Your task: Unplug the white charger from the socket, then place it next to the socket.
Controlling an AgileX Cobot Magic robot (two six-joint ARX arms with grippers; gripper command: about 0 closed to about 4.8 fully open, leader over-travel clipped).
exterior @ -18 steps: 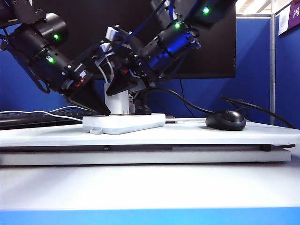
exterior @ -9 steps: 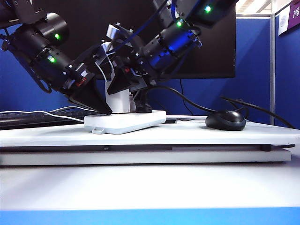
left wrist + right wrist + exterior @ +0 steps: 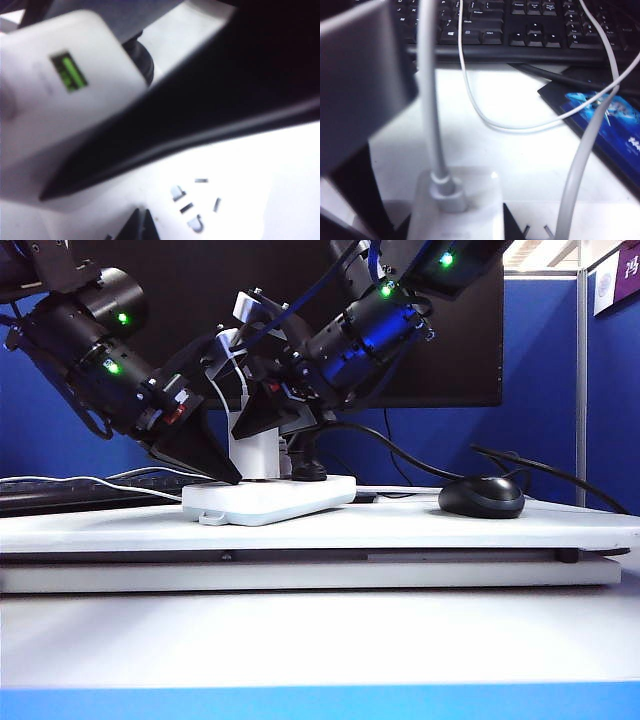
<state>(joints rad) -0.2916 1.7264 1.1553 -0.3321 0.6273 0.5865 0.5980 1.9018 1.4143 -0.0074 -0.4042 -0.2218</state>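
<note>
The white charger (image 3: 253,455) stands upright on the long white socket (image 3: 290,500) on the table. My right gripper (image 3: 258,430) reaches down from the upper right and is shut on the charger (image 3: 457,210), with a black fingertip (image 3: 512,225) on each side of it. A thin white cable (image 3: 431,115) rises from the charger's top. My left gripper (image 3: 228,478) comes in from the left, shut. Its tips (image 3: 142,222) rest on the socket's top face (image 3: 250,200) beside the charger (image 3: 60,85), whose green port faces the left wrist camera.
A black round plug (image 3: 307,468) with a black cord sits in the socket just right of the charger. A black mouse (image 3: 482,497) lies to the right on the white board (image 3: 420,532). Behind the socket are a black keyboard (image 3: 495,25) and a mouse pad (image 3: 600,110).
The socket, with the charger on it, has slid slightly to the right, and its right end sits a little higher. My right gripper keeps its hold on the charger but has moved slightly up and to the right; the left stays shut.
</note>
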